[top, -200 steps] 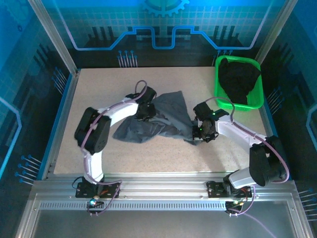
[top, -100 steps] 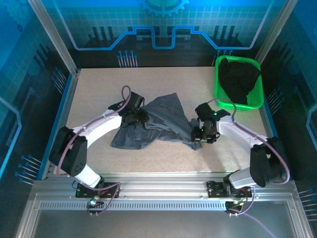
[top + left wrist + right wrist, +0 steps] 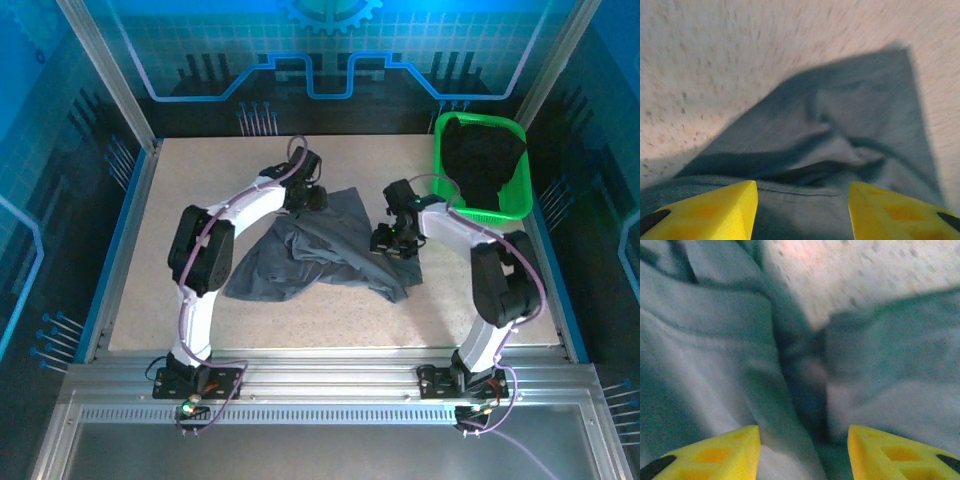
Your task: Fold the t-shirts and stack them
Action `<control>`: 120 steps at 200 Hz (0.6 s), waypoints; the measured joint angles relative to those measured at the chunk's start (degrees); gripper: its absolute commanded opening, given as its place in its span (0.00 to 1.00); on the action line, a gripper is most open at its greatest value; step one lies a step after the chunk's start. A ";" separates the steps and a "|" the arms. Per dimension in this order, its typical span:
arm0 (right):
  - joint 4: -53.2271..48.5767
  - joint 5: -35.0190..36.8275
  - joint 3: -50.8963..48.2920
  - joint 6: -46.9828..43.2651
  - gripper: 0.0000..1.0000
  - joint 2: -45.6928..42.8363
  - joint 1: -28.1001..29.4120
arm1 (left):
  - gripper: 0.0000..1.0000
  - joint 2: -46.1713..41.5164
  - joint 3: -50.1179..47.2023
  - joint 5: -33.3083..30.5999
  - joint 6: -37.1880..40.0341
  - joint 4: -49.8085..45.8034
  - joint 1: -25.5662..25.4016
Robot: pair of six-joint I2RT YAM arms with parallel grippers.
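Progress: early, by my read. Nothing folded, nothing stacked.
Done so far: grey t-shirt [image 3: 320,255] is out on the table [image 3: 200,180]; no neat fold visible yet.
Left to do: flatten + fold the grey one, fetch the black t-shirt [image 3: 482,165] from the green basket [image 3: 439,160], fold it, stack both.
Grey t-shirt, place: mid-table, between the two arms, well apart from the basket.
Grey t-shirt, look: slate-grey, crumpled, rough lopsided shape w/ a flap toward the far side and a wide rumpled part toward near-left. Ridges + dark creases across it; sleeves and collar hard to pick out.
Black t-shirt: bunched in the basket at far right, humped above the rim; shape not readable.
Left gripper [image 3: 312,196]: at the shirt's far-left edge. Wrist cam shows the gripper [image 3: 802,200] w/ yellow fingers moderately parted, grey cloth beyond them, nothing pinched.
Right gripper [image 3: 385,240]: over the shirt's right side. Wrist cam shows the gripper [image 3: 804,445] w/ fingers parted about the same, poised over a deep fold, no cloth caught.
Wrist cams: both blurred, so fine cloth detail is unclear.
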 measured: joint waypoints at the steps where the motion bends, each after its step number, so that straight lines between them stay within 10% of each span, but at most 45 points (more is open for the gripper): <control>1: 0.04 -0.04 0.17 -0.11 0.46 0.22 0.00 | 0.55 0.11 0.00 0.00 0.28 -0.09 0.00; 77: -0.55 -0.52 6.27 -2.01 0.00 7.02 0.00 | 0.70 0.44 -6.84 -1.09 13.70 2.05 -1.42; 120: -1.53 0.15 6.84 -2.08 0.00 7.02 0.00 | 0.75 0.44 -7.41 -9.68 18.51 5.33 -4.50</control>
